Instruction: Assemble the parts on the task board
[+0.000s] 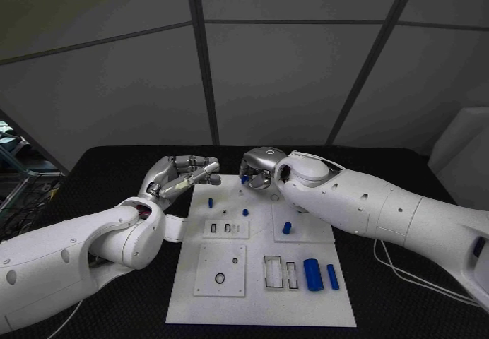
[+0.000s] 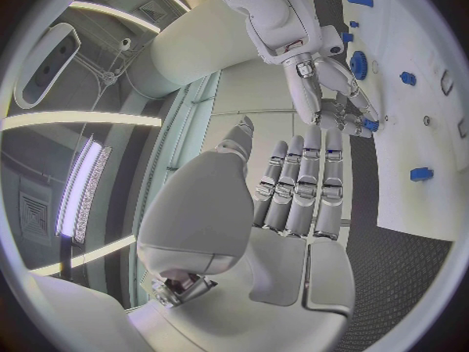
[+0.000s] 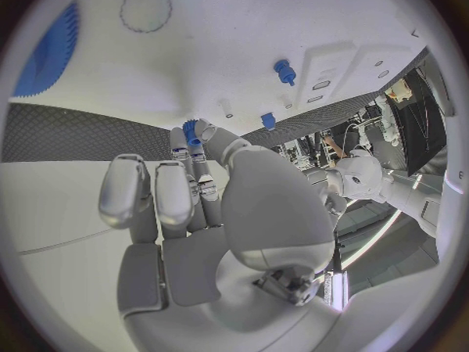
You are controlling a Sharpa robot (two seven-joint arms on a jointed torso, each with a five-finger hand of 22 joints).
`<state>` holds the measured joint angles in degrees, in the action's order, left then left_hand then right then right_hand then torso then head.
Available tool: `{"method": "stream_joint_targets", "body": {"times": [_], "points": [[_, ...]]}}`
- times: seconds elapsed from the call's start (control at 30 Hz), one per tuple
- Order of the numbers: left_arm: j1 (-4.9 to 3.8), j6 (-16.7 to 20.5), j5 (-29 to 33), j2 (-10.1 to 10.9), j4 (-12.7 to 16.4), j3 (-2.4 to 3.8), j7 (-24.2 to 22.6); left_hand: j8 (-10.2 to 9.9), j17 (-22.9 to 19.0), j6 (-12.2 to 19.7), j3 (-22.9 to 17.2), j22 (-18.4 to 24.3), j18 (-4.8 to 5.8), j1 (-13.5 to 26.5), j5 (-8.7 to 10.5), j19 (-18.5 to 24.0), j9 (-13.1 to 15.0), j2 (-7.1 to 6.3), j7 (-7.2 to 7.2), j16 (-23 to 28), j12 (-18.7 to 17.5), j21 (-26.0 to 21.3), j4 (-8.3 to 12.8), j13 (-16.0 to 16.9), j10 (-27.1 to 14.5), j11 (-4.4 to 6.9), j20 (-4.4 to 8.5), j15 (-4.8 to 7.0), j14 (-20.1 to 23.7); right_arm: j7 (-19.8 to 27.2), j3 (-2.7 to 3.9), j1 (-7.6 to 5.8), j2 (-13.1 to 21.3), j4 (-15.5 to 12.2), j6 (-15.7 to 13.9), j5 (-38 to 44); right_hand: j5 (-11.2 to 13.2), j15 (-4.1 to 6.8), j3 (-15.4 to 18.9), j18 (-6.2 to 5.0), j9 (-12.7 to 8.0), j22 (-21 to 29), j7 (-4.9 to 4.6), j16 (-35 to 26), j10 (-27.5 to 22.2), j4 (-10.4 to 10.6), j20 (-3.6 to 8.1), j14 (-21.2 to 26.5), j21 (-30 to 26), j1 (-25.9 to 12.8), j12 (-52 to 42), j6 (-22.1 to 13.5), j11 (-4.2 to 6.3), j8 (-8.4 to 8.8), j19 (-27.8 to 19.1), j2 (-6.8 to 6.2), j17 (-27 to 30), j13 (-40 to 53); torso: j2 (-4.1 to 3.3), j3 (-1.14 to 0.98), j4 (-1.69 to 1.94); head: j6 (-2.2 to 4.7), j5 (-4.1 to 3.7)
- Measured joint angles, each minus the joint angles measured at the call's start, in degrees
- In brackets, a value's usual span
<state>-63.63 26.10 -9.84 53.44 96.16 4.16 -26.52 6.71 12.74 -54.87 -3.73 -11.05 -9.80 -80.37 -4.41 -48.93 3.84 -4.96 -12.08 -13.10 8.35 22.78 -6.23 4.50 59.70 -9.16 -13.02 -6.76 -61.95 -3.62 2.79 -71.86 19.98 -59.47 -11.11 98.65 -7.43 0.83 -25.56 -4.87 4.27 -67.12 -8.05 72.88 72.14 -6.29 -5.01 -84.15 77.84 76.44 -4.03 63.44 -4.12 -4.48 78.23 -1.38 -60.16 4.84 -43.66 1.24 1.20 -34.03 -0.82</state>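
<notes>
The white task board (image 1: pixel 260 296) lies in the middle of the black table. My right hand (image 1: pixel 261 173) hovers at the board's far edge and pinches a small blue part (image 1: pixel 244 179) between thumb and fingertip; the same blue part (image 3: pixel 191 132) shows at its fingertips (image 3: pixel 199 181), and again (image 2: pixel 371 123) under the right hand (image 2: pixel 327 86). My left hand (image 1: pixel 184 176) is beside the board's far left corner, fingers (image 2: pixel 303 184) stretched out straight and holding nothing. Blue pegs (image 1: pixel 211 203) (image 1: pixel 246 211) (image 1: pixel 286 227) stand in the board.
Two blue cylinders (image 1: pixel 313 274) (image 1: pixel 332 277) lie at the board's near right, next to rectangular slots (image 1: pixel 275 272). A black ring (image 1: pixel 220 278) sits at the near left. A blue gear (image 2: pixel 359 64) is on the board near the right hand. Black table surrounds the board.
</notes>
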Motion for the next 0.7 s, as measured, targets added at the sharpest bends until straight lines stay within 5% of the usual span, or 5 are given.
{"method": "stream_joint_targets", "body": {"times": [0.2, 0.37, 0.5, 0.7], "points": [[-0.07, -0.1, 0.0, 0.0, 0.0, 0.0, 0.0, 0.0, 0.0, 0.0, 0.0, 0.0, 0.0, 0.0, 0.0, 0.0, 0.0, 0.0, 0.0, 0.0, 0.0, 0.0, 0.0, 0.0, 0.0, 0.0, 0.0, 0.0, 0.0, -0.2, -0.33, -0.03, -0.3, 0.4, 0.0, 0.2, 0.0, -0.23, -0.3, 0.0, 0.1, 0.7, -0.35, 0.0, -1.8, 0.3, -0.42, 0.2, 0.0, -0.3, 0.4, -0.7, -0.38, -0.09, -0.4, -0.31, 0.2, 0.0, -0.02, -0.01, -0.01, 0.0, 0.03], [-0.07, -0.2, 0.0, 0.0, 0.1, 0.0, 0.1, 0.0, 0.0, 0.0, -0.2, 0.0, 0.0, 0.0, 0.0, 0.0, 0.0, 0.0, 0.0, 0.2, 0.0, 0.0, 0.2, -0.1, 0.0, 0.0, 0.0, 0.0, 0.0, -0.3, -0.43, 0.08, -0.5, 0.7, 0.0, 0.4, -0.2, -1.27, -0.9, -0.01, 0.2, 2.7, -1.32, -0.5, -7.5, 0.9, -1.53, 0.0, -1.2, -1.9, 0.5, -4.3, -1.39, 0.75, -1.8, -1.88, 1.8, -1.3, -0.03, -0.01, -0.03, 0.03, 0.04], [-0.08, -0.2, 0.0, 0.1, 0.0, 0.0, 0.1, 0.0, 0.0, 0.0, -0.2, 0.0, 0.0, 0.0, 0.0, 0.0, 0.0, 0.0, 0.0, 0.2, 0.0, 0.0, 0.2, -0.1, 0.0, 0.0, 0.0, 0.0, 0.0, -0.3, -0.47, 0.11, -0.5, 0.7, 0.0, 0.4, -0.2, -1.99, -0.6, -0.57, -0.5, 7.5, -1.41, -2.5, -12.8, 1.2, -2.07, 0.3, -4.1, -2.1, 0.5, -8.7, -2.31, 0.88, -4.8, -3.29, 5.0, -1.3, -0.02, -0.02, -0.04, 0.02, 0.03], [-0.09, -0.3, 0.0, 0.2, 0.1, 0.0, 0.2, 0.0, 0.0, 0.2, -0.2, 0.0, 0.01, 0.0, 0.0, 0.0, 0.0, 0.0, -0.21, 0.2, -0.3, 0.0, 0.2, -0.1, -0.2, -0.2, 0.0, 0.0, 0.0, -0.3, -0.49, 0.11, 0.8, -0.8, -0.5, 0.5, -0.2, -2.37, 0.2, -0.94, -0.5, 11.1, -0.99, -4.2, -16.0, 0.9, -2.45, 0.7, -6.2, -1.7, 0.3, -11.5, -2.84, 0.88, -6.6, -3.66, 7.9, -1.3, -0.02, -0.05, -0.11, 0.02, 0.03]]}}
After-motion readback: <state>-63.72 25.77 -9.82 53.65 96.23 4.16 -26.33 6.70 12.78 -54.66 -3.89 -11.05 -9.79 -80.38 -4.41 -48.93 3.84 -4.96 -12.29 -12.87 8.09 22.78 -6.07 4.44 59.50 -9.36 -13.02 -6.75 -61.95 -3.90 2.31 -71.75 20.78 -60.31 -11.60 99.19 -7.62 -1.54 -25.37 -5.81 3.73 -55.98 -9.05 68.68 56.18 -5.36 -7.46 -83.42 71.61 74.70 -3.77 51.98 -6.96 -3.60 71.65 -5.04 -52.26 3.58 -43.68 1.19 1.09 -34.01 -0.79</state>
